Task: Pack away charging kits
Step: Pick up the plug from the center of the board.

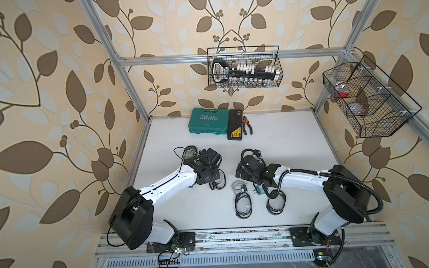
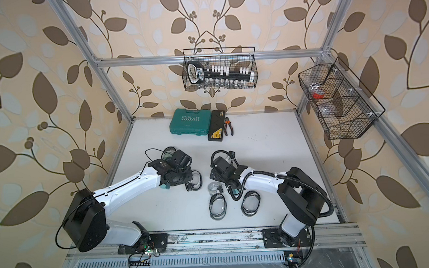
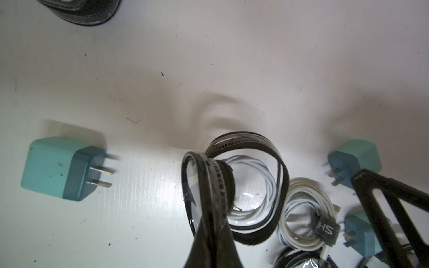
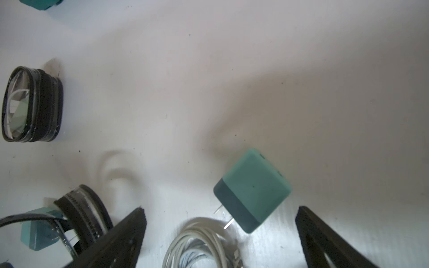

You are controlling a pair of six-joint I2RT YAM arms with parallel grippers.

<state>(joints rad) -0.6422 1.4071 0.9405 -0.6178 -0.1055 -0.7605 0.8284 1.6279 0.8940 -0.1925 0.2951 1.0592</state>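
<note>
pouch rim clenched by left gripper; right gripper spread wide over adapter; adapter skewed: grip may be lost, cable snagged.

A white table carries teal tool case, black flat case, pliers, clear zip pouches, a coiled cable and teal plug adapters.

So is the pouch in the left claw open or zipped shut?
Open: the left gripper holds the pouch lid up, zipper edges gape apart, a coiled white cable shows inside.
</note>
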